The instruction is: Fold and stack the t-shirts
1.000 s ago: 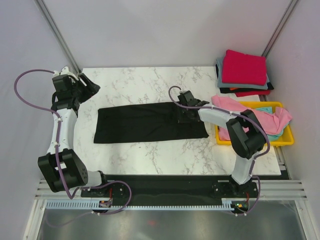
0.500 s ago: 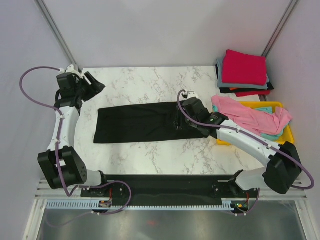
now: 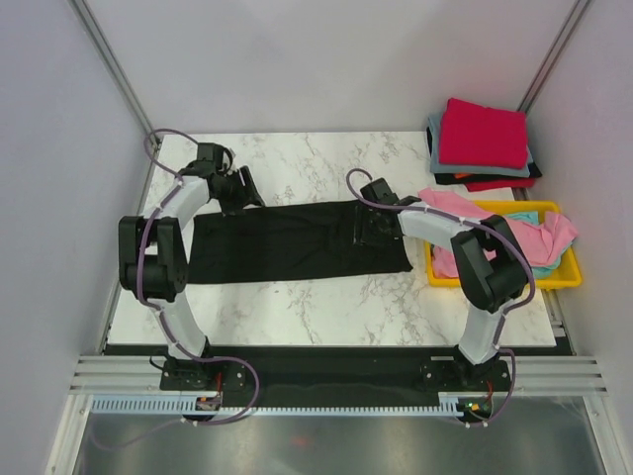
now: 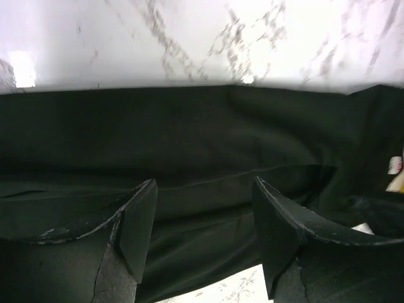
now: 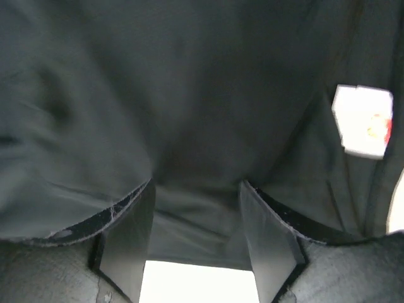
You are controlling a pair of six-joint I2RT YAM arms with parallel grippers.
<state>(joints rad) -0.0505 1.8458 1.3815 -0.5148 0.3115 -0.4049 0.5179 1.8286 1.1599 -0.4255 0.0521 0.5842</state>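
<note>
A black t-shirt (image 3: 297,242) lies flat as a long folded strip across the middle of the marble table (image 3: 326,158). My left gripper (image 3: 247,195) is over the strip's back edge, left of its middle. In the left wrist view the left gripper (image 4: 203,192) is open, its jaws just above the black cloth (image 4: 189,132). My right gripper (image 3: 362,234) is over the strip's right part. In the right wrist view the right gripper (image 5: 197,189) is open over the dark cloth (image 5: 158,82), with the white neck label (image 5: 363,120) to the right.
A stack of folded shirts, a red one (image 3: 482,132) on top of a grey one (image 3: 435,148), sits at the back right. A yellow tray (image 3: 569,274) at the right edge holds a pink shirt (image 3: 495,228) draped over its rim and a teal one (image 3: 524,216).
My left arm swung in from the far left corner to the shirt's back edge, left of its middle. My right arm changed posture while its gripper stayed on the shirt's right part.
</note>
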